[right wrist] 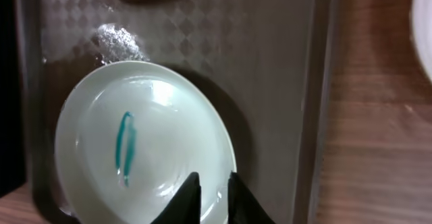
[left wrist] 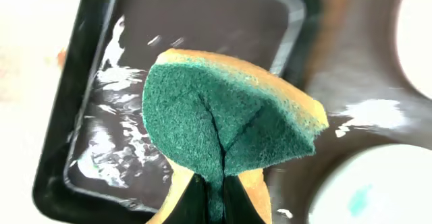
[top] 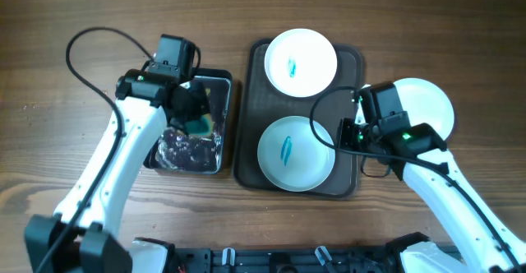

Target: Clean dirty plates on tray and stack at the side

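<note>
Two white plates lie on the dark brown tray (top: 246, 100): the far plate (top: 300, 62) and the near plate (top: 296, 152), each with a teal smear in the middle. A third plate (top: 423, 108), plain white, rests on the table to the right of the tray. My left gripper (top: 196, 118) hangs over the black pan (top: 223, 84), shut on a folded teal-and-yellow sponge (left wrist: 223, 109). My right gripper (right wrist: 214, 178) is at the near plate's (right wrist: 155, 136) right rim, its jaws nearly together above the rim. That plate looks flat on the tray (right wrist: 270, 62).
The black pan (left wrist: 81, 82) holds foamy water along its bottom. Bare wooden table (top: 485, 43) lies to the right of the plain plate and left of the pan. Cables trail from both arms.
</note>
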Tool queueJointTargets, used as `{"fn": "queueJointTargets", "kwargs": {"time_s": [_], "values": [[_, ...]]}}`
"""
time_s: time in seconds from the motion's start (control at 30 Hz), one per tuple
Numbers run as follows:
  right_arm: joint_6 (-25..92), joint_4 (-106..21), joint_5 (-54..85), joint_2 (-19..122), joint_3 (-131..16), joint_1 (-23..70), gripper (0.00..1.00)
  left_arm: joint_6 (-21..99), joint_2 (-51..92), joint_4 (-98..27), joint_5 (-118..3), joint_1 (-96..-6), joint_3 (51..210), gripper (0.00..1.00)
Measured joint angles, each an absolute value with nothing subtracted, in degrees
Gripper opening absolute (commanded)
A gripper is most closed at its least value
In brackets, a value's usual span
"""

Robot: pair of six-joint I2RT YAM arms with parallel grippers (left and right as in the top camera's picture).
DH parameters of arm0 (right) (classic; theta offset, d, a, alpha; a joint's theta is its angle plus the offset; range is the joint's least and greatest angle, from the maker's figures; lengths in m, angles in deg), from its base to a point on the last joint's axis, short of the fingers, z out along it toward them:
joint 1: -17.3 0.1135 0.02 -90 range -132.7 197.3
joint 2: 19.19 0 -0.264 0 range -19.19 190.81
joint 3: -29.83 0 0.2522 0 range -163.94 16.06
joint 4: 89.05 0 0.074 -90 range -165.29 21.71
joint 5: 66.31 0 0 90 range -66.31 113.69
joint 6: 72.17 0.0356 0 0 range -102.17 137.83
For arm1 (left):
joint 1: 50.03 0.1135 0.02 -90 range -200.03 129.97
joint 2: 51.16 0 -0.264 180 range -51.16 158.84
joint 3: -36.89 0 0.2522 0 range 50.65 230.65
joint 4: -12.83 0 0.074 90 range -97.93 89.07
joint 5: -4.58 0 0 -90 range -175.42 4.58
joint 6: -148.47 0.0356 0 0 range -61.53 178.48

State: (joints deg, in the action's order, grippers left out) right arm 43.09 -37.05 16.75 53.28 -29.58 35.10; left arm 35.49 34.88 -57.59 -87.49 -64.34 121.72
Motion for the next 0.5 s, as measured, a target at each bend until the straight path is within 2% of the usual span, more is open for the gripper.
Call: {"fn": "queueJointTargets", "kwargs": {"time_s": [0.27,0.37,0.47,0.5], "values": [[40.2,-39.7,14.4,64.7,-27.9,35.1,0.18,35.5,35.3,-56.2,-82.2,-72.0,122.6,0.04],[39.5,-41.3,13.1,69.2,-27.9,35.1,0.15,35.5,37.0,-54.5,-81.3,-74.2,122.6,0.04],[38.2,-42.3,10.4,72.5,-27.9,35.1,0.04,35.5,39.9,-52.5,-78.9,-76.1,122.6,0.04],[37.9,-42.7,9.6,72.6,-27.9,35.1,0.04,35.5,40.8,-51.8,-78.1,-76.7,122.6,0.04]]}}
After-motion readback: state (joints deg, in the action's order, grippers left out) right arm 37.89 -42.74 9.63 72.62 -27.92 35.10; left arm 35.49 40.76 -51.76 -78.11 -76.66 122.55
